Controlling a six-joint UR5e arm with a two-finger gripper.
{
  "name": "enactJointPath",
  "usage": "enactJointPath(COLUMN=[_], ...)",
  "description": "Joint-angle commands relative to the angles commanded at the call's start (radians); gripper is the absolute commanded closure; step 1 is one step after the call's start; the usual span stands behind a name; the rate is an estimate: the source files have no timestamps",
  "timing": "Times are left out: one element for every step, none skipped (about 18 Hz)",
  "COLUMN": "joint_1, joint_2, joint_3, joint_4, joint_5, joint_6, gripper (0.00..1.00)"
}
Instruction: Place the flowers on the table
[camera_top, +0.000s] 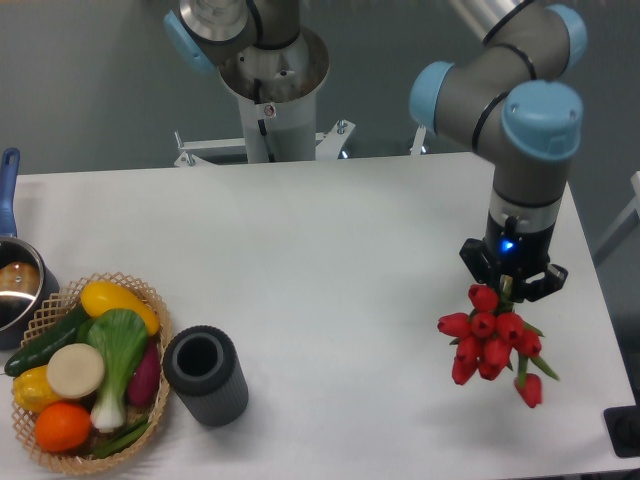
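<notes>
A bunch of red tulips (488, 340) with green stems and leaves hangs at the right side of the white table (330, 260). My gripper (512, 287) points straight down right above the bunch and is shut on its stems. The flower heads spread out below and to the left of the gripper, close to the table top. I cannot tell whether they touch it. The fingertips are mostly hidden behind the blooms.
A dark grey cylindrical vase (205, 375) stands at the front left. A wicker basket (85, 372) of toy vegetables sits beside it. A pot with a blue handle (12, 270) is at the left edge. The arm's base (270, 80) is at the back.
</notes>
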Motion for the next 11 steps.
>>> enactJointPath(joint_1=[-0.009,-0.034,-0.052,-0.057,-0.063,-0.077,-0.096,-0.110,-0.124,-0.136,-0.138], joint_2=[-0.002,-0.002,-0.002,0.002,0.002,-0.002,-0.009,-0.015,-0.012,-0.009,-0.006], joint_3=[-0.008,-0.029,-0.054,-0.075,-0.084,-0.089,-0.095,-0.098,-0.103,-0.107,-0.107], joint_4=[0.000,0.008,0.012,0.012,0.012,0.012,0.014,0.017,0.023,0.028,0.026], joint_5=[0.003,0.005,0.003,0.000,-0.014,-0.023,-0.025,-0.026,-0.029,-0.034,-0.047], joint_6=[-0.002,-0.009,-0.017,-0.032,-0.057,-0.101,-0.138,-0.155,-0.156,-0.155,-0.156], gripper=[1.00,1.00,1.00,1.00,1.00,1.00,1.00,1.00,0.93,0.83,0.62])
